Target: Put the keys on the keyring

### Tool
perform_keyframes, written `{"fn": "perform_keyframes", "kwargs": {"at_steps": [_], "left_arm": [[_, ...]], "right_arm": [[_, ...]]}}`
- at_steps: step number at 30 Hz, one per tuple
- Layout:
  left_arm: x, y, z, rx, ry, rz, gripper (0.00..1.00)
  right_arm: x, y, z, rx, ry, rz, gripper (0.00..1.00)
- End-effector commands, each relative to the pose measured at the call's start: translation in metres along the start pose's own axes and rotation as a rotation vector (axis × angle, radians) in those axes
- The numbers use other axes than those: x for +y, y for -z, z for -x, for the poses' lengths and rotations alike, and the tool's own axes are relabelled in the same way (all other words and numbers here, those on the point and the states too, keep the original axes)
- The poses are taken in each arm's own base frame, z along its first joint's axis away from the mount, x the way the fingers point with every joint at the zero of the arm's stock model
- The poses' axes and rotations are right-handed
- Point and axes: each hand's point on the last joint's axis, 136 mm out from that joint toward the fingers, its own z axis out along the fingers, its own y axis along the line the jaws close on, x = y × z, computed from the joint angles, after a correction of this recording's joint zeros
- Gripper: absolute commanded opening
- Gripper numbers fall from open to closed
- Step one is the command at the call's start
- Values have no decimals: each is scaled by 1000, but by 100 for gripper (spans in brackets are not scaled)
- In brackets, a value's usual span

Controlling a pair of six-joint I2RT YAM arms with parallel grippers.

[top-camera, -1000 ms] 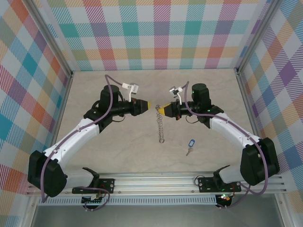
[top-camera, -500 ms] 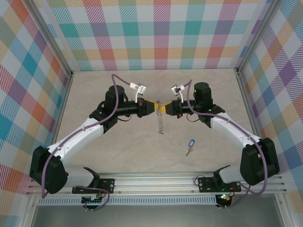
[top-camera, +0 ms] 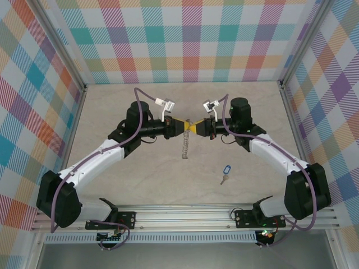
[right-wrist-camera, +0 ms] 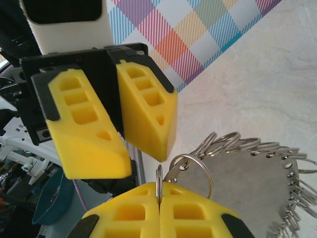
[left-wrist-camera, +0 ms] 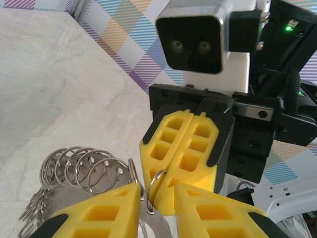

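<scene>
Mid-tabletop [top-camera: 112,106], keyring [top-camera: 185,145] hangs edge-on btwn both end effectors. Keys [top-camera: 225,172] lie well apart on front-right tabletop, bare surface all round, walls [top-camera: 185,39] well clear. Right end effector [right-wrist-camera: 159,198] fully closed, pinching one wire loop [right-wrist-camera: 159,179]. I read left end effector [left-wrist-camera: 156,191] as just slightly open, fingers [left-wrist-camera: 104,210] either side of a loop; contact unclear.

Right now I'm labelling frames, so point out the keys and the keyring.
keys [top-camera: 225,169]: top external view, on the blue tag.
keyring [top-camera: 185,147]: top external view, on its hanging loops.
</scene>
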Motion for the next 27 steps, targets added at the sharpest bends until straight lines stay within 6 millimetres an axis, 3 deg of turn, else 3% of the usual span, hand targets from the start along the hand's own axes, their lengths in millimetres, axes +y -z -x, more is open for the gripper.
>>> {"fn": "perform_keyframes", "kwargs": {"at_steps": [1, 12, 21, 27], "left_arm": [[-16, -4, 4, -4, -27, -59, 25], [-22, -9, 2, 4, -34, -85, 23], [-30, -17, 4, 15, -50, -119, 1], [-24, -15, 7, -9, -60, -70, 0]], "right_arm": [[13, 3, 7, -16, 48, 49, 0], [13, 2, 9, -23, 45, 62, 0], [11, 0, 6, -14, 34, 72, 0], [8, 0, 4, -10, 36, 65, 0]]}}
